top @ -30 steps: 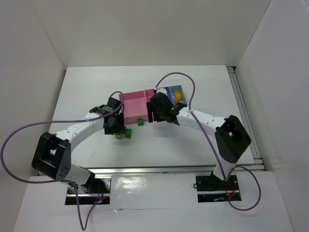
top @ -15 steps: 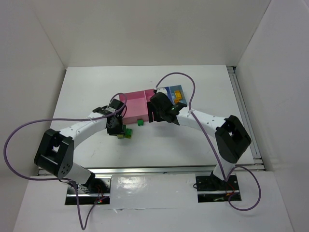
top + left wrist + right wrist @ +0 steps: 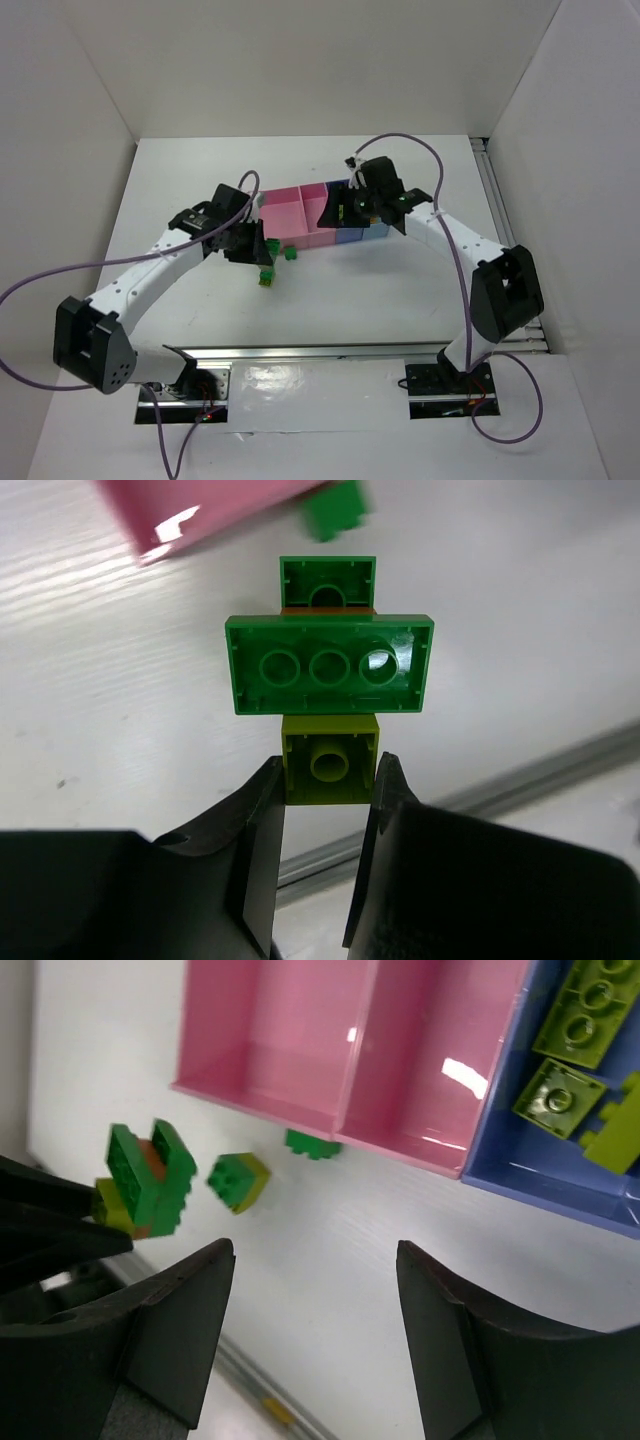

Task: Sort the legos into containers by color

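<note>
My left gripper (image 3: 328, 780) is shut on the lime green bottom brick (image 3: 330, 767) of a stuck-together clump. Above that brick are a dark green plate (image 3: 330, 665), a sliver of orange and a small dark green brick (image 3: 328, 582). The clump (image 3: 140, 1185) hangs above the table, left of the bins. A green-and-yellow lego (image 3: 238, 1180) and a dark green lego (image 3: 312, 1144) lie on the table by the wide pink bin (image 3: 270, 1090). My right gripper (image 3: 315, 1250) is open and empty, above the bins' near edge. Lime legos (image 3: 556, 1100) lie in a blue bin (image 3: 500, 1175).
The narrow pink bin (image 3: 420, 1145) holds nothing that I can see. In the top view the right arm (image 3: 440, 225) covers most of the blue bins. A metal rail (image 3: 330, 350) runs along the table's near edge. White walls stand on three sides.
My left gripper has lifted the lego clump off the table and swung up and right. My right gripper has moved back and right, from in front of the bins to over them.
</note>
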